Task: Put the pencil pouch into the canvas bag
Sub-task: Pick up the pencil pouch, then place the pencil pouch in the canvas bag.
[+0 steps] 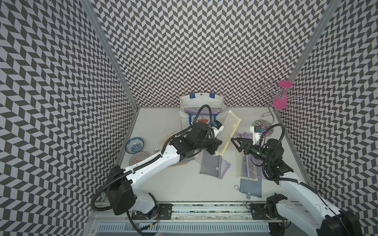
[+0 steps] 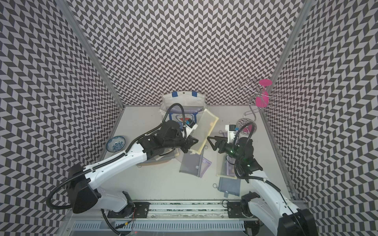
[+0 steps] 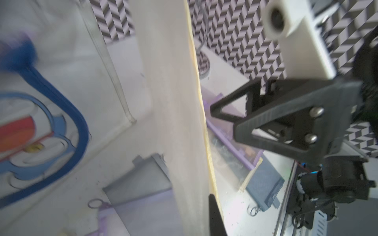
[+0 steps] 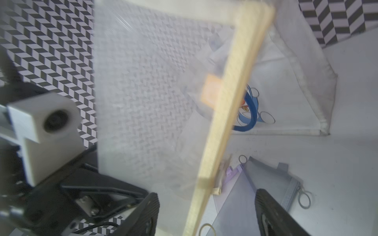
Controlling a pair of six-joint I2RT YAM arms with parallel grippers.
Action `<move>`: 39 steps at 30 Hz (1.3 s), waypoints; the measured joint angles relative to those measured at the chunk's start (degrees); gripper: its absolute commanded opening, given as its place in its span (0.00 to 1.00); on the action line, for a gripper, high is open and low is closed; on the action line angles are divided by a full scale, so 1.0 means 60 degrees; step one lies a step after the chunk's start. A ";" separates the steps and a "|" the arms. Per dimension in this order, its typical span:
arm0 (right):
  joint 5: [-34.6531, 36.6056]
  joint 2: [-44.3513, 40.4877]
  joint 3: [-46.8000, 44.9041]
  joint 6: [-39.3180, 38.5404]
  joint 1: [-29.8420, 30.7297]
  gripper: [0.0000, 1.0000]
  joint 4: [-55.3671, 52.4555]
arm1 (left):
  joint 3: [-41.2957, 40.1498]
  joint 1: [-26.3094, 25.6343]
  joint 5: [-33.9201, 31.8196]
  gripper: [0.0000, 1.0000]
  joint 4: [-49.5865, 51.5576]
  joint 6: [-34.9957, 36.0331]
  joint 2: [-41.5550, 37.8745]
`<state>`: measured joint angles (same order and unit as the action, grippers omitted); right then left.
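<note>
The canvas bag [image 1: 201, 103] stands open at the back wall, with its cartoon cat print [image 4: 248, 110] facing forward. The pencil pouch [image 1: 228, 130], translucent mesh with a yellow border, is lifted off the table and tilts up beside the bag's right side. My left gripper [image 1: 216, 148] is shut on its lower end; in the left wrist view one black finger [image 3: 214, 216] lies along the yellow edge. My right gripper [image 1: 235, 144] stands open just right of the pouch. In the right wrist view the pouch's yellow edge [image 4: 223, 130] runs between the spread fingers [image 4: 266, 212].
A grey and purple pouch [image 1: 212, 165] lies on the table under the lifted one. More pouches [image 1: 250, 188] lie front right under the right arm. Two bowls [image 1: 134, 145] sit at the left. A wire rack with pink glasses [image 1: 279, 100] stands back right. A purple pouch [image 1: 196, 111] shows inside the bag.
</note>
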<state>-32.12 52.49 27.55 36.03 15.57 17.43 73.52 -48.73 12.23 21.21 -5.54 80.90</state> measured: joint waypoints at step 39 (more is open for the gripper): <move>-0.0080 0.0958 0.0586 -0.0182 0.0000 0.74 -0.0681 | 0.2444 0.3679 -0.4149 0.00 -0.2313 0.7799 0.4248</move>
<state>-32.60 58.24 31.07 34.94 15.57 13.34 88.18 -26.65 -12.67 7.33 41.25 106.39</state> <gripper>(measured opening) 0.743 0.047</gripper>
